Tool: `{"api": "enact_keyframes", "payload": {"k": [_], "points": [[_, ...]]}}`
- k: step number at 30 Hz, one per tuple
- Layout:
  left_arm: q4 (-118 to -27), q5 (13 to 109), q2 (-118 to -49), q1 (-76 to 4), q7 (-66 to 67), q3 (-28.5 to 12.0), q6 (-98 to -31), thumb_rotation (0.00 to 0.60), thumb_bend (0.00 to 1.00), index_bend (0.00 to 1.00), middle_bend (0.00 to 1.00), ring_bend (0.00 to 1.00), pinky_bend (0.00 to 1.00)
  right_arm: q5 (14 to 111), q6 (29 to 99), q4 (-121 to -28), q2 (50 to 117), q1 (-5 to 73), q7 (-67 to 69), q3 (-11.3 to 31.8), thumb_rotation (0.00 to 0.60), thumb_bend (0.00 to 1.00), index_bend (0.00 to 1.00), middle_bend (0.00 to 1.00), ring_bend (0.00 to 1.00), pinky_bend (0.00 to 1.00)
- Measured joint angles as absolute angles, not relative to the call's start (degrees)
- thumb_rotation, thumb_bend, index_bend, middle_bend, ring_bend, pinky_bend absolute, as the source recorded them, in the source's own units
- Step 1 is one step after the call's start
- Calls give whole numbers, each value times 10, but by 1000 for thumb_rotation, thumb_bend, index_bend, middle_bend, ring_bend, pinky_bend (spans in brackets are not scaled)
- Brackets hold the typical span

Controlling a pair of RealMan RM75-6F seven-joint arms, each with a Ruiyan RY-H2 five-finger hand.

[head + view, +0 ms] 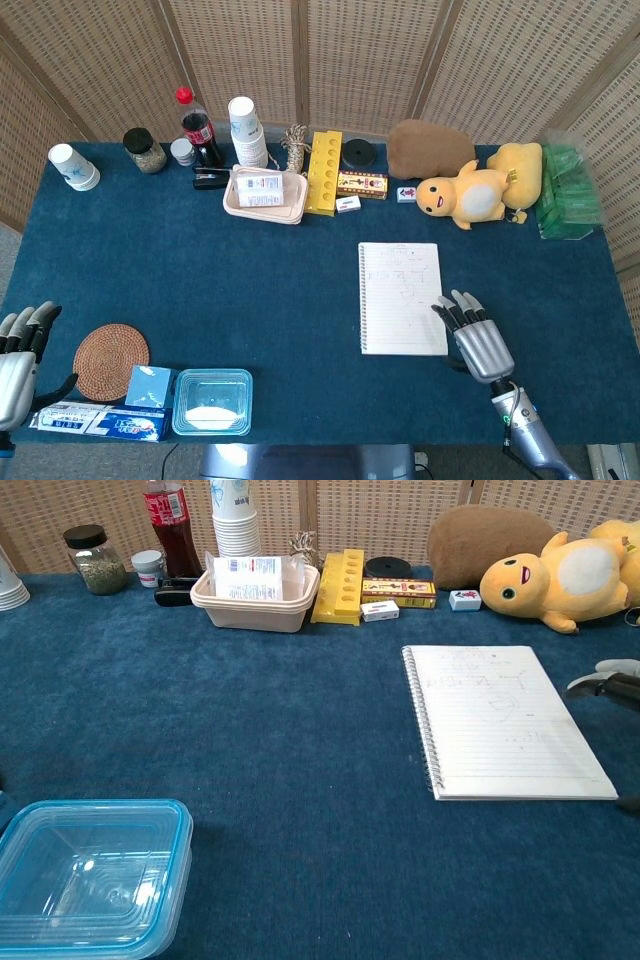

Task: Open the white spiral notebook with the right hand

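Observation:
The white spiral notebook [401, 296] lies flat on the blue table, its spiral along the left edge and a lined, faintly written page [499, 720] facing up. My right hand [478, 339] hovers just off the notebook's lower right corner, fingers spread and holding nothing; the chest view catches only its fingertips [607, 679] at the right edge. My left hand [18, 360] stays at the table's near left corner, fingers apart and empty.
A yellow plush toy [465, 196] and a brown cushion [430, 147] sit behind the notebook. Green packets [568, 190] are at the far right. A clear blue-rimmed container [88, 876], a woven coaster [110, 355] and a toothpaste box [98, 420] lie near left.

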State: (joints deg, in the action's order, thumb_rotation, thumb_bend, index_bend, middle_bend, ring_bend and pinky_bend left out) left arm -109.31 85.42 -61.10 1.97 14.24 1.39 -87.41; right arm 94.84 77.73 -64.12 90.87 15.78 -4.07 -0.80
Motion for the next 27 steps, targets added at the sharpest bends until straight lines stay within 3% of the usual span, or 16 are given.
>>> {"api": "enact_keyframes", "payload": {"k": [27], "points": [[-1088, 857, -611, 26, 134, 17, -883, 600, 200, 96, 65, 22, 0, 942, 775, -608, 928, 168, -29, -6, 600, 121, 135, 179, 59, 124]]}}
